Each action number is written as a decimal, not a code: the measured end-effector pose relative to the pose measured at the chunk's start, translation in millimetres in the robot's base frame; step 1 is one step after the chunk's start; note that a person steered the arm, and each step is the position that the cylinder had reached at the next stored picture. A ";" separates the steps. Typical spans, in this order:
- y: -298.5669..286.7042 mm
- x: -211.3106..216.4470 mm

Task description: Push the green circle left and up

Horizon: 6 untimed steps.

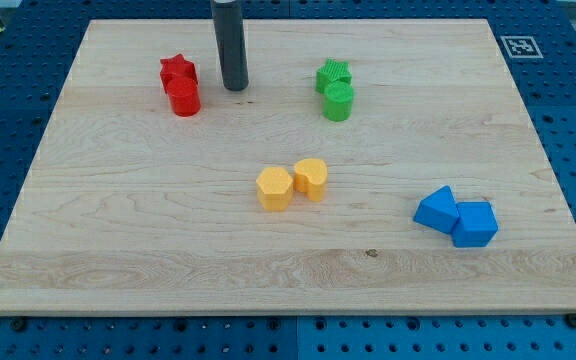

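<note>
The green circle (338, 101) is a short green cylinder on the wooden board, right of centre near the view's top. A green star (333, 74) touches it just above. My tip (234, 86) is the lower end of the dark rod. It stands on the board well to the left of the green circle, apart from it, and just right of the red blocks.
A red star (177, 71) and a red cylinder (184, 97) sit together left of my tip. Two yellow blocks (274, 188) (311, 177) sit at the middle. Two blue blocks (436, 209) (474, 224) sit at the lower right. The wooden board (118, 230) lies on a blue pegboard.
</note>
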<state>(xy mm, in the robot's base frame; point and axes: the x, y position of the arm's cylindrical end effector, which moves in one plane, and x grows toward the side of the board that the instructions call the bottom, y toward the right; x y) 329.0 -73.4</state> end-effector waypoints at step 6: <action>78.3 43.2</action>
<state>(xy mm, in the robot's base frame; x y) 372.3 4.9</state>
